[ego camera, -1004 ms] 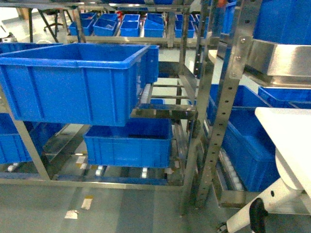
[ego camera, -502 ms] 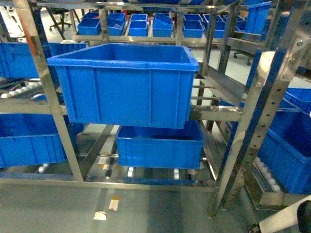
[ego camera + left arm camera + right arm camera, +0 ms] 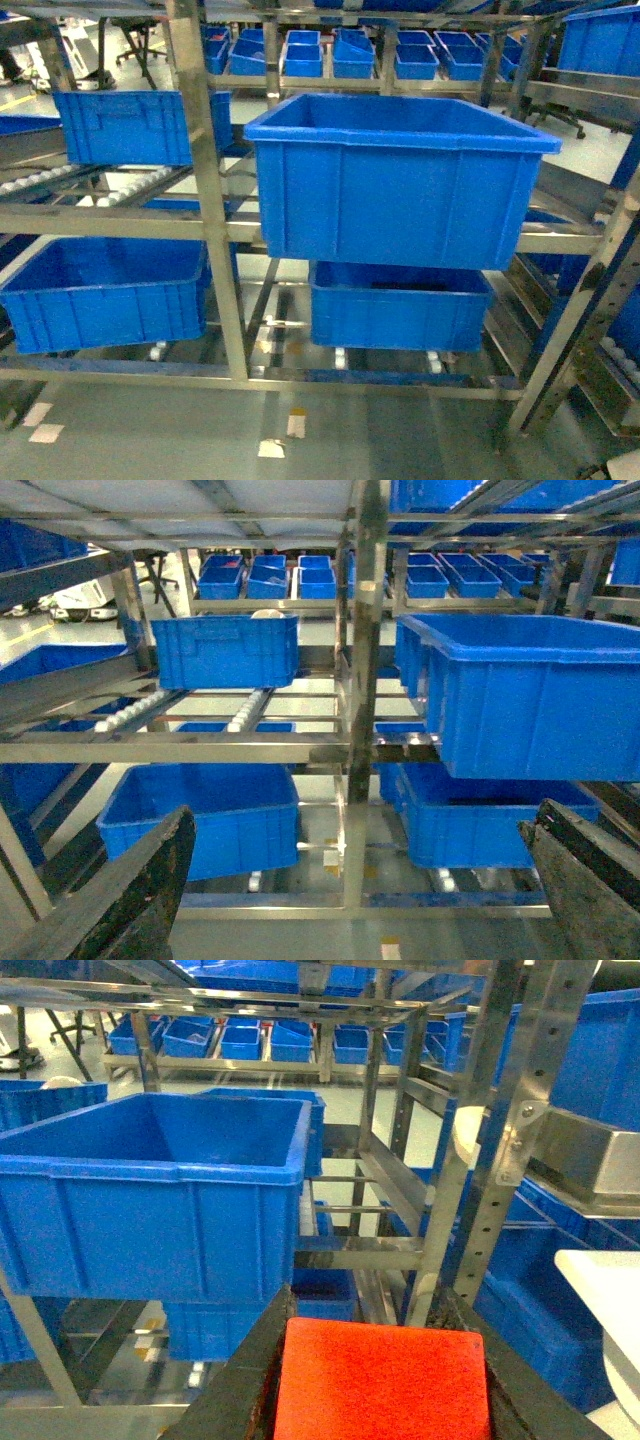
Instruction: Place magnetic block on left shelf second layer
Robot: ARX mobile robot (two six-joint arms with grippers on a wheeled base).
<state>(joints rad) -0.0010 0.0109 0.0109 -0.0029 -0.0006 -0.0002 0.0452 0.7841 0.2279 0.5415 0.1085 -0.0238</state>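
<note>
The red magnetic block (image 3: 382, 1380) fills the bottom of the right wrist view, clamped between the dark fingers of my right gripper (image 3: 372, 1308). My left gripper (image 3: 365, 820) is open, its two fingers spread wide at the lower corners of the left wrist view with nothing between them. The left shelf (image 3: 205, 180) is a shiny steel rack with sloping rails of white rollers (image 3: 60, 180) on its middle level, also visible as rollers (image 3: 130, 710) in the left wrist view. Neither gripper shows in the head view.
A big blue bin (image 3: 395, 180) sits on the rack's middle level right of the post, with a smaller bin (image 3: 395, 305) below it. Another bin (image 3: 105, 290) sits low on the left and one (image 3: 130, 125) behind the rollers. A white tabletop (image 3: 610, 1280) lies to the right.
The head view has swung to the left: the big blue bin has slid from left to right across the frame, the roller bay has come into view and the white tabletop has left it.
</note>
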